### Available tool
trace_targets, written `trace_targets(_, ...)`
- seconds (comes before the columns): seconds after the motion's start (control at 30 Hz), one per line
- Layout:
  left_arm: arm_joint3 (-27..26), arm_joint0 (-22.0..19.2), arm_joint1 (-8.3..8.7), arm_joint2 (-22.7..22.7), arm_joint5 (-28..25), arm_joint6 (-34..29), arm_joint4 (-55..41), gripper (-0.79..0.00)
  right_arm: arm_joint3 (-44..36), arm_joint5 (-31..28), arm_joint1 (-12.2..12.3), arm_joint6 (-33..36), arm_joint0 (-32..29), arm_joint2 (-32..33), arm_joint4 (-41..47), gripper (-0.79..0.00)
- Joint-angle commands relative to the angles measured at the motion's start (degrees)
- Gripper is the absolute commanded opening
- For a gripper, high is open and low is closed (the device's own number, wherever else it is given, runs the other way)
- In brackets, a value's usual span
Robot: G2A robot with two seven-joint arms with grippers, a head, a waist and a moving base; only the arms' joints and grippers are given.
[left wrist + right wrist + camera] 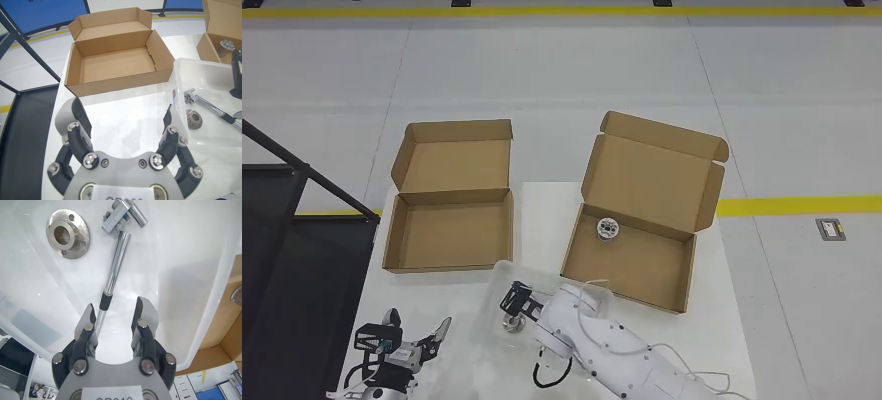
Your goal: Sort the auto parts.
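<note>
1 part lies in the right box, 2 (flange, rod) wait in the bin; left gripper and right gripper spread apart.

Left gripper spread wide above table, open cardboard box beyond, clear bin holding flange, rod
</note>
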Motion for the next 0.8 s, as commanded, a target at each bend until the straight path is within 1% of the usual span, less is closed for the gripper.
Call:
trace_targets(0.0,0.0,0.0,0.0,0.0,0.0,0.0,0.0,0.0,1.3,0.8,-0.4,-0.3,0.1,0.3,0.8,-0.425)
trace_targets(0.03,0.0,0.0,0.0,0.0,0.0,0.0,0.0,0.0,2.0,1.1,-0.6,-0.4,0.2,0.3,1.1,-0.443)
trace_targets(0.37,0.0,0.0,0.0,0.0,0.0,0.0,0.0,0.0,6.1,1.7,-2.3,0.1,0.8,0.8,3.2,-0.434)
trace_targets(0.47,0.0,0.0,0.0,0.0,0.0,0.0,0.0,0.0,7.4,2.4,-2.6,-0.1,0.8,1.0,3.2,-0.449)
trace_targets(0.77,0.0,0.0,0.0,0.0,0.0,0.0,0.0,0.0,11.2,2.5,-4.0,-0.9,1.5,1.1,3.8,-0.453)
